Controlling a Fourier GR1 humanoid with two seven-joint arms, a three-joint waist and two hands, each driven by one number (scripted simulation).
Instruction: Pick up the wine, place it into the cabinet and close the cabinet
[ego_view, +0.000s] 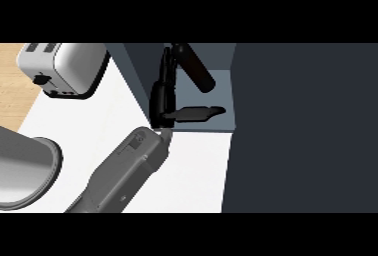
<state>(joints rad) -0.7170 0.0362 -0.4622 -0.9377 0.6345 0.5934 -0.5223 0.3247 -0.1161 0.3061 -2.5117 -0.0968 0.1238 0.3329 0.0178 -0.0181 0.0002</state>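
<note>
Wine (198, 70) lies as a dark, tilted bottle inside the open cabinet (219, 100), its top end toward the view's upper edge and its lower end over the pale shelf. Just left of it the left hand (164, 102) reaches into the cabinet. Its fingers (165, 70) are straight and close together, running alongside the bottle, and its thumb (198, 113) sticks out to the right below the bottle, so the hand is spread. I cannot tell whether the fingers touch the bottle. The grey forearm (125, 170) crosses the white counter (193, 170). The dark door (303, 125) fills the right. A toaster (63, 67) stands at upper left, and a grey round vessel (22, 172) at the left edge.
</note>
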